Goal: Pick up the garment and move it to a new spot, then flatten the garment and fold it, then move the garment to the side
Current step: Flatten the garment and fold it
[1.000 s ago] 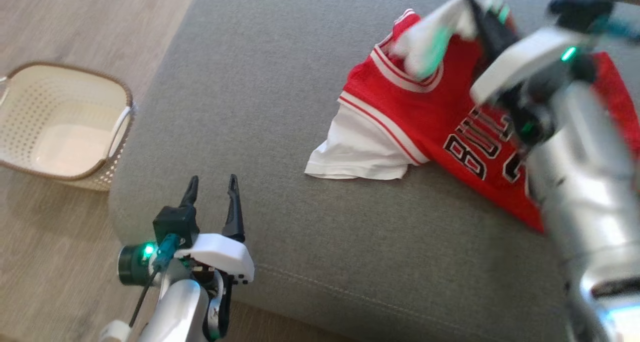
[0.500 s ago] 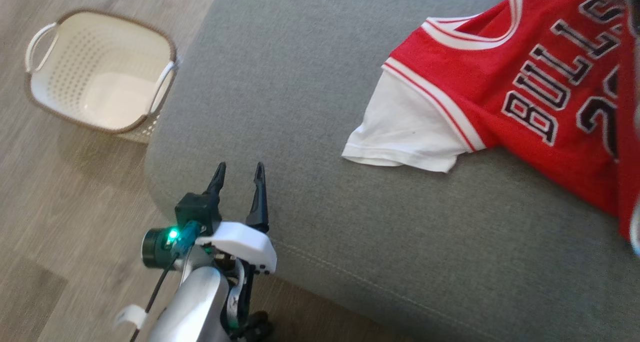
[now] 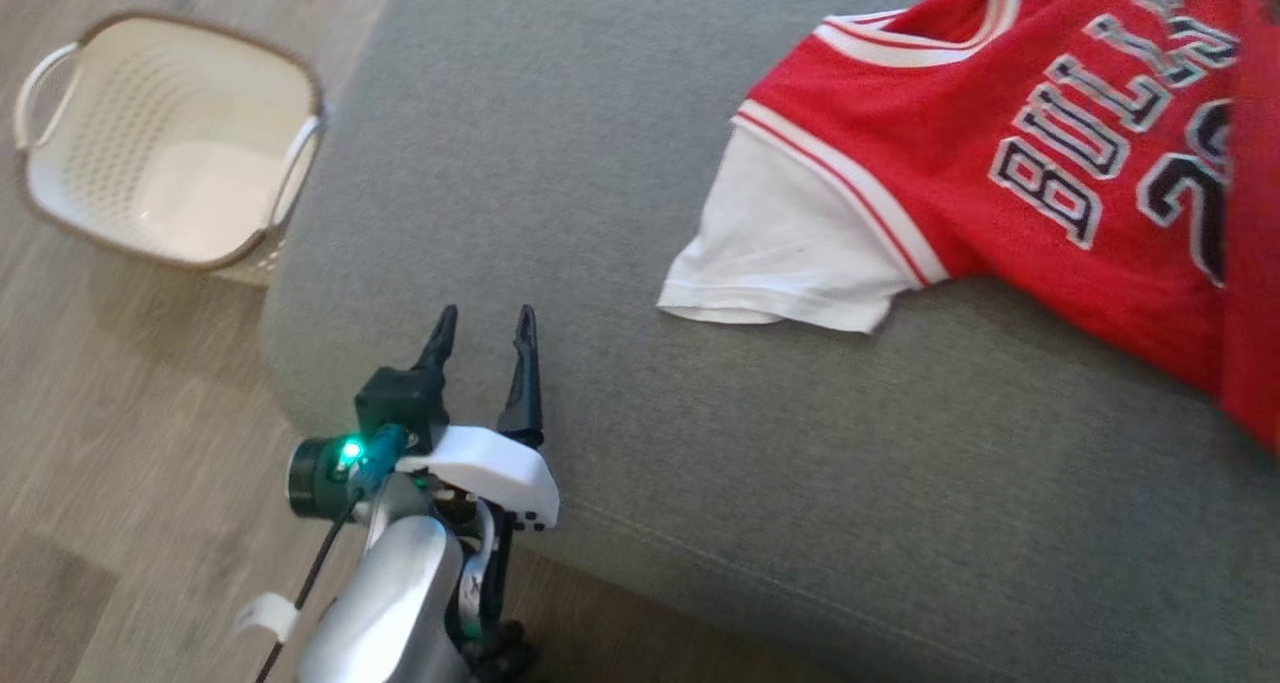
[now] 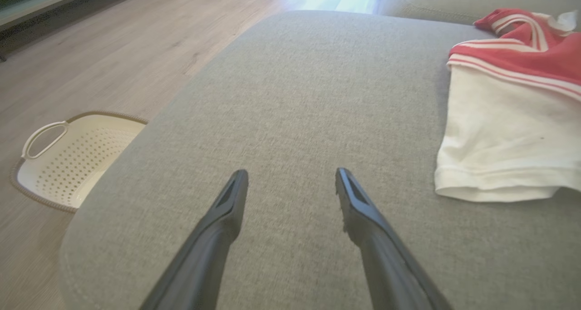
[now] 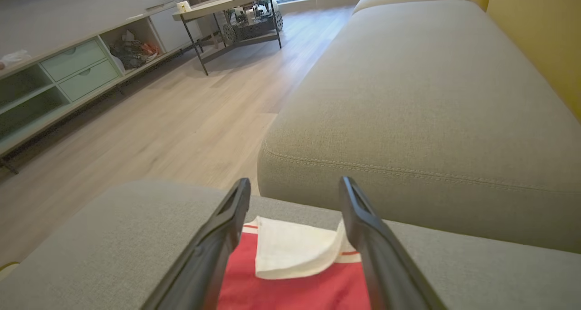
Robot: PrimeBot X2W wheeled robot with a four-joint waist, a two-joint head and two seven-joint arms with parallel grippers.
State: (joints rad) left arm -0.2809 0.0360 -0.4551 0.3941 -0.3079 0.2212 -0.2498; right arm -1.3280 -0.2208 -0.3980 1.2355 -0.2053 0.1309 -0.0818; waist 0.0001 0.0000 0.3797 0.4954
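Note:
The garment [image 3: 1010, 143] is a red basketball jersey with white sleeves and dark lettering, spread on the grey sofa cushion [image 3: 600, 163] at the upper right of the head view. Its white sleeve [image 4: 504, 137] lies to the right in the left wrist view. My left gripper [image 3: 482, 321] hangs open over the cushion's near left corner, well apart from the jersey, nothing between its fingers [image 4: 227, 210]. In the right wrist view my right gripper [image 5: 295, 185] stands open above the jersey [image 5: 295, 292], over a folded-back white sleeve [image 5: 295, 251], gripping nothing.
A cream perforated basket [image 3: 160, 143] with handles stands on the wooden floor left of the sofa. A second sofa cushion [image 5: 422, 101] lies beyond the jersey. A low cabinet [image 5: 59, 78] and a small table [image 5: 227, 10] stand across the room.
The right gripper, shut on the jersey's top a second ago, has opened and let it go. The jersey now lies spread flatter. The head camera has shifted; the left gripper keeps still.

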